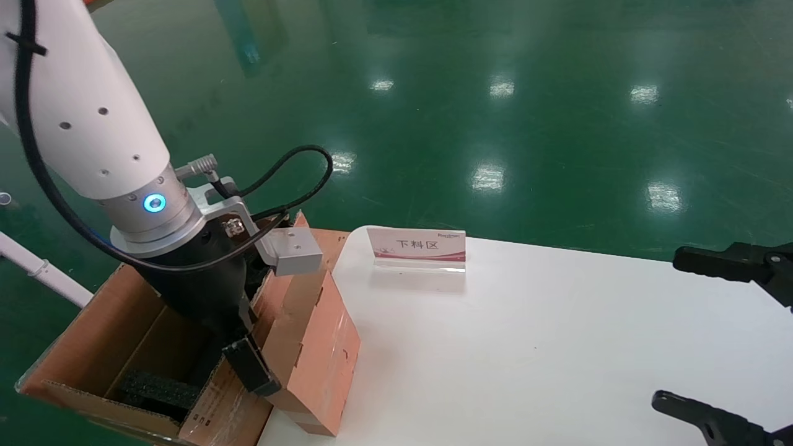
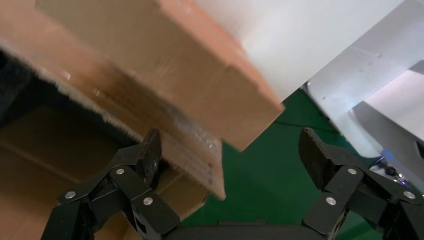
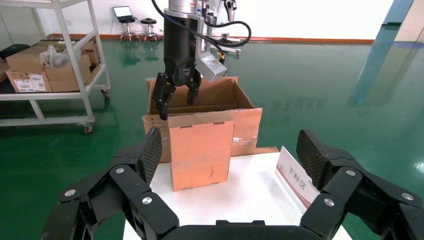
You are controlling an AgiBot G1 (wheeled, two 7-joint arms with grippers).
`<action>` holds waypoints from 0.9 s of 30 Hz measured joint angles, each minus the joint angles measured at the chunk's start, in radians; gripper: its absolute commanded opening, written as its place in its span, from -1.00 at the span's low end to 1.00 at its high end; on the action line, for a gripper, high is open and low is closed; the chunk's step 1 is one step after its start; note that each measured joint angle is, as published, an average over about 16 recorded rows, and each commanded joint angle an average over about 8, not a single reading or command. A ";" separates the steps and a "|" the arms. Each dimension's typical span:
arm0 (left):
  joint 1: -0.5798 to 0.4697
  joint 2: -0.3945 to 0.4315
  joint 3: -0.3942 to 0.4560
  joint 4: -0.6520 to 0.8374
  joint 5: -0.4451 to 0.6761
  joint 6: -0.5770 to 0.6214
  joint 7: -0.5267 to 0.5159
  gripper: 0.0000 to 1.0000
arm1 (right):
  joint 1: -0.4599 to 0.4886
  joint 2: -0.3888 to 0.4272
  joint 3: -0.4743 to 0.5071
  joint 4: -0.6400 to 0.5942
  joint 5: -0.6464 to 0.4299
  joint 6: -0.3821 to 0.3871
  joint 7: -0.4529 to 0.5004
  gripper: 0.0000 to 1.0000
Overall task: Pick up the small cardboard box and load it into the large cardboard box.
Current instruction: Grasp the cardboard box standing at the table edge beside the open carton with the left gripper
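Big brown corrugated carton w/ black foam inside (image 1: 124,347) sits on floor at table's left edge. Left gripper (image 1: 245,362) hangs over it, fingers apart, holding nothing. Small orange-brown cardboard box (image 1: 316,353) stands upright on white table (image 1: 557,347), beside the carton. Right gripper (image 3: 230,155) idle at far right, fingers apart.
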 measured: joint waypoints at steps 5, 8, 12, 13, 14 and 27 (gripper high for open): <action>-0.002 0.023 0.043 0.000 0.017 -0.026 -0.043 1.00 | 0.000 0.000 0.000 0.000 0.000 0.000 0.000 1.00; 0.001 0.028 0.057 -0.001 0.030 -0.048 -0.060 1.00 | 0.000 0.000 -0.001 0.000 0.000 0.000 0.000 1.00; 0.006 0.027 0.065 -0.002 0.051 -0.084 -0.075 1.00 | 0.000 0.000 -0.001 0.000 0.001 0.000 0.000 1.00; 0.007 0.026 0.065 -0.002 0.055 -0.093 -0.077 1.00 | 0.000 0.000 -0.001 0.000 0.001 0.000 0.000 1.00; 0.008 0.025 0.065 -0.002 0.059 -0.101 -0.078 1.00 | 0.000 0.000 -0.001 0.000 0.001 0.000 0.000 1.00; 0.026 0.010 0.055 -0.004 0.069 -0.166 -0.063 1.00 | 0.000 0.001 -0.002 0.000 0.001 0.001 -0.001 1.00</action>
